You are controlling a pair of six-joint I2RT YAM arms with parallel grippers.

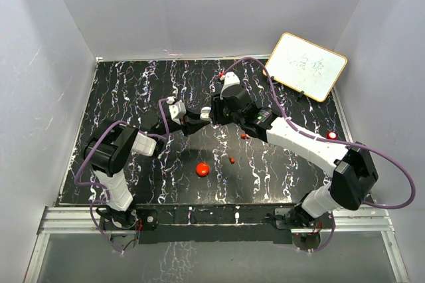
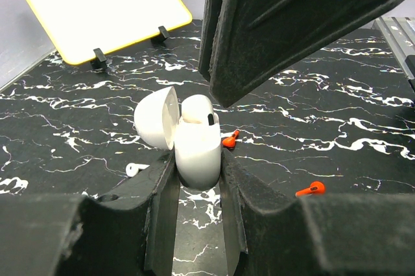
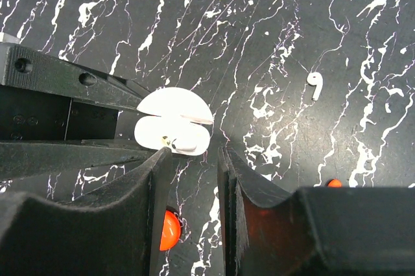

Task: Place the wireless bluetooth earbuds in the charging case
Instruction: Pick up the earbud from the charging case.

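White charging case (image 2: 196, 149) open (one white earbud (image 2: 194, 109) inside) | left gripper (image 2: 198, 166) clamps it | right gripper (image 3: 194, 153) jaws apart

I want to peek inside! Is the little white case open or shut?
Open. The case stands upright in the left gripper, its round lid swung back to one side.

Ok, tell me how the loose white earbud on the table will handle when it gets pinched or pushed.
The white earbud is tiny with a thin stem, so probably very light; a push would likely skid or spin it across the smooth table rather than roll it. Its rounded plastic shell looks slippery and may squirt from a pinch.
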